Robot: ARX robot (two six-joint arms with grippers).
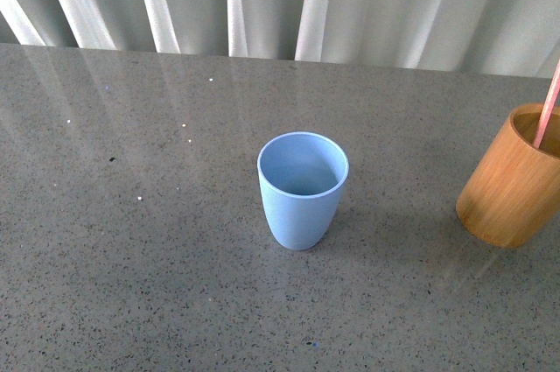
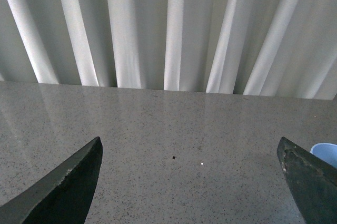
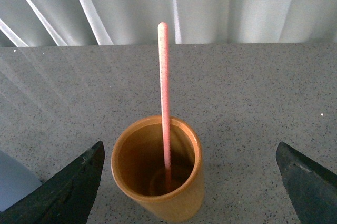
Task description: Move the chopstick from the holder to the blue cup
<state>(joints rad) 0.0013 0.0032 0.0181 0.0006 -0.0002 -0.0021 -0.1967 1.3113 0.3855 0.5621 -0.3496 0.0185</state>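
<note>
Stick: the pink chopstick (image 3: 165, 103) stands in the brown holder (image 3: 158, 174), its low end on the bottom and its top poking far above the rim. It leans on the rim.
Holder: it sits on the gray tabletop (image 1: 131, 241), at the far right edge of the front view, well apart from the blue cup (image 1: 302, 190).
Blue cup: it stands upright and empty, near the middle of the tabletop.
Right hand: the right hand (image 3: 189, 182) is spread wide, holding nothing, and the holder sits between its two dark fingers (image 3: 63, 192).
Left hand: the left hand (image 2: 189, 182) is spread wide too, with only bare tabletop in front of it.
Could go wrong, bump: the holder looks light, so a finger hitting its rim may tip it or push it away.
Could go wrong, miss: the stick is very thin, so the fingers may close beside it, not on it.
Could go wrong, slip: held loosely, the smooth stick may swing or drop on the way.
Could go wrong, cup: a long stick may tip the small cup.
</note>
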